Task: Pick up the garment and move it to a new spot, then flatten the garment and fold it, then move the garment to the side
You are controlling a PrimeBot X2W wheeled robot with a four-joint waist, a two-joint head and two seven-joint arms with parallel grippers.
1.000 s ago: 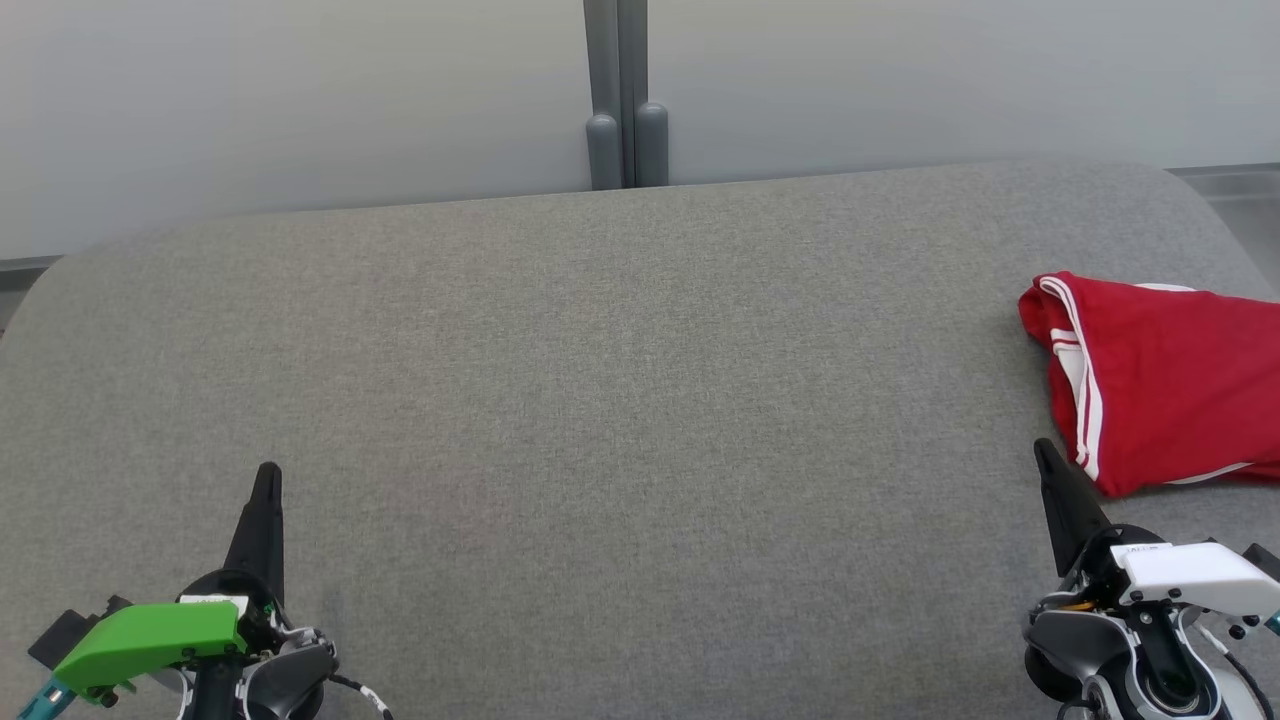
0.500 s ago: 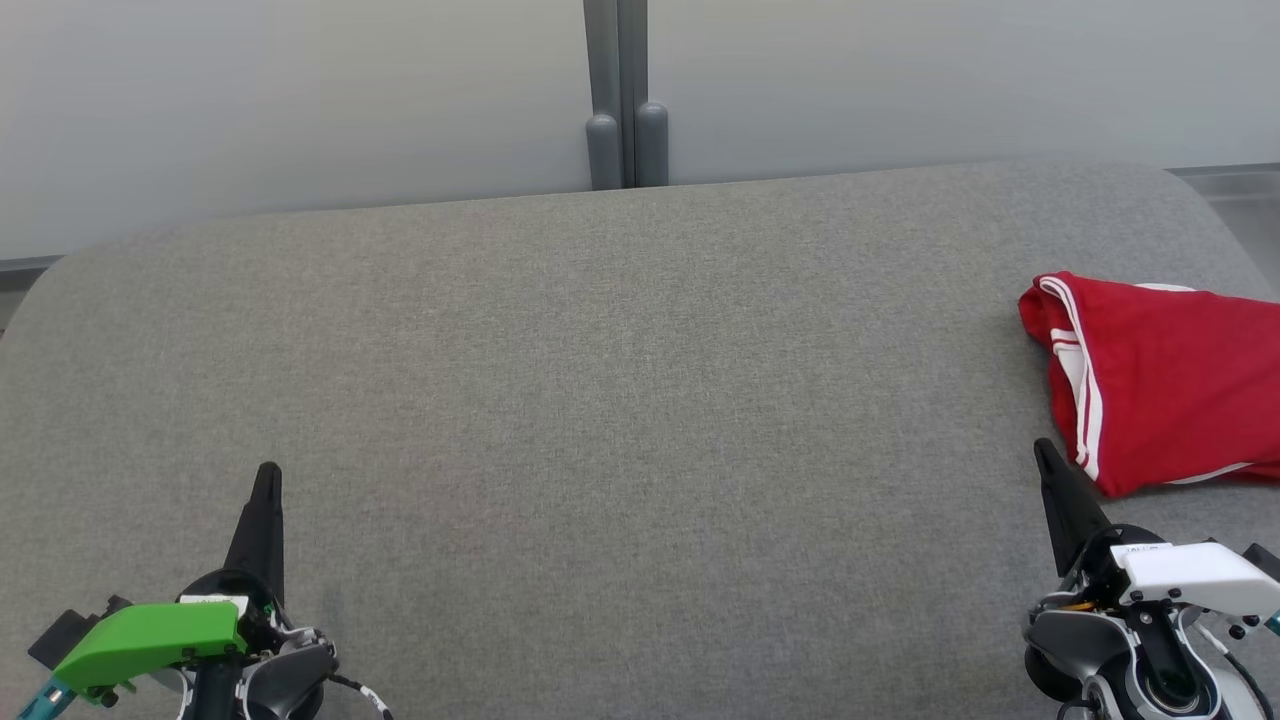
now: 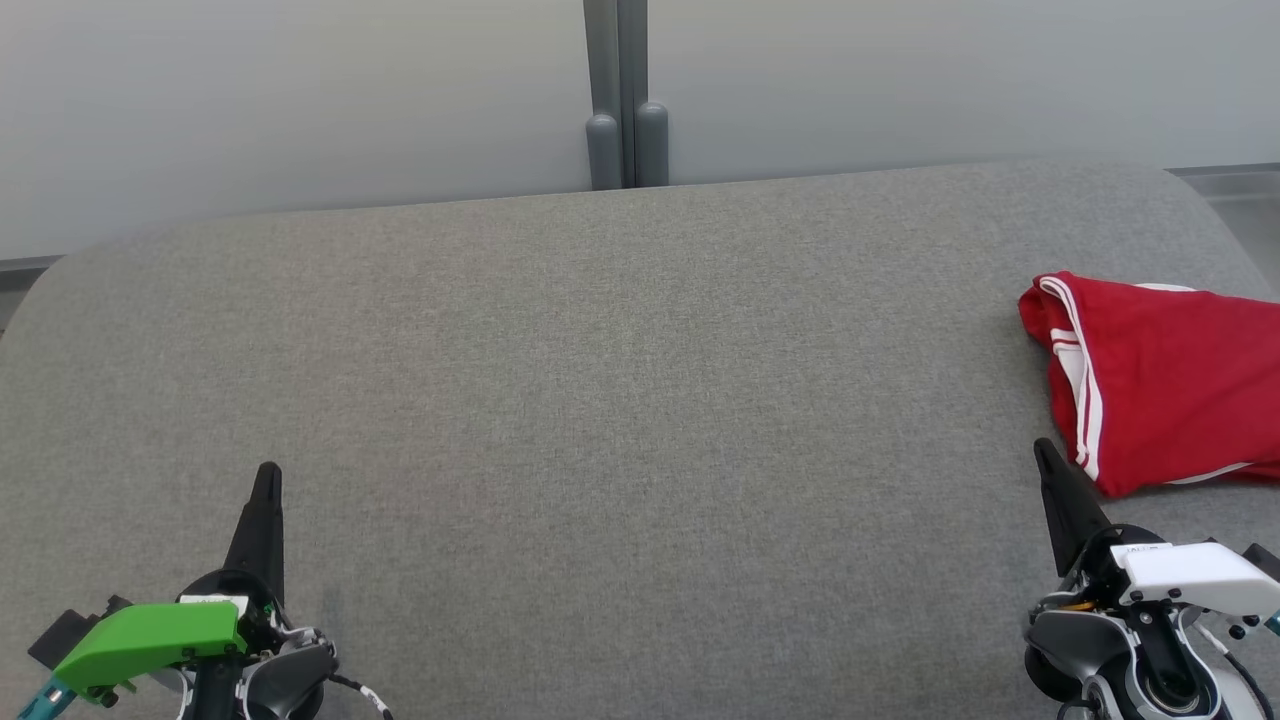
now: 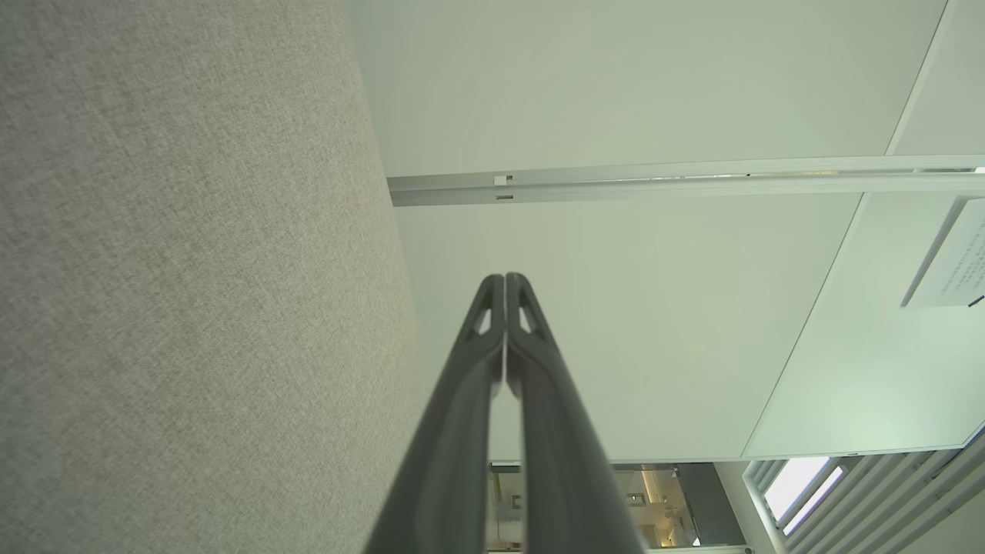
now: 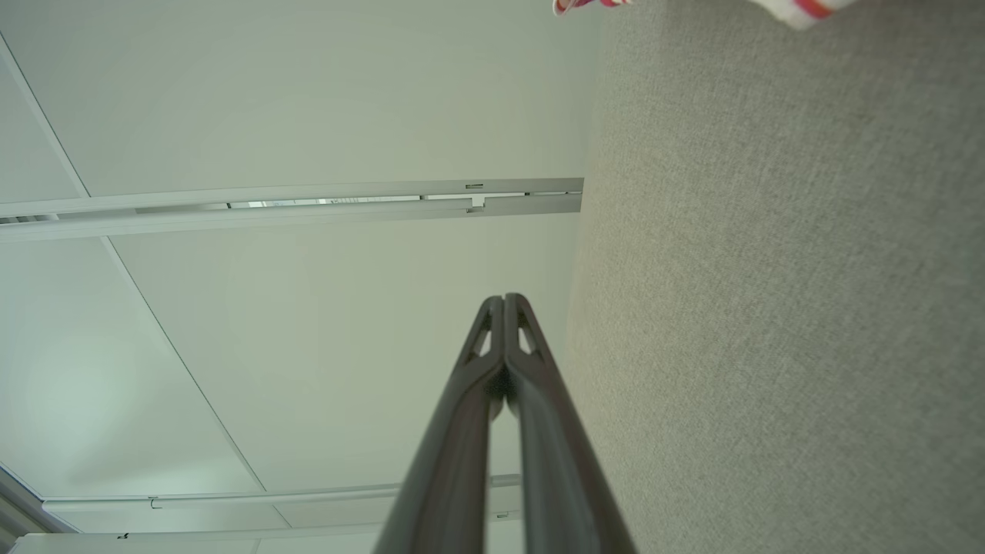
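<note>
Nothing moved since earlier frames; garment and both arms as before.

Head view: red garment [image 3: 1160,385] with white stripes lies at right edge of grey worktop [image 3: 620,400], just beyond right gripper [image 3: 1042,452]. Left gripper [image 3: 268,472] well apart, lower left.

Left wrist view: jaws pressed together, holding nothing.

Right wrist view: jaws closed, empty; bit of garment at top edge.

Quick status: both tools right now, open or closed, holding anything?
Left tool: closed, holding nothing.
Right tool: closed, holding nothing; the red garment lies on the grey surface next to it.
</note>
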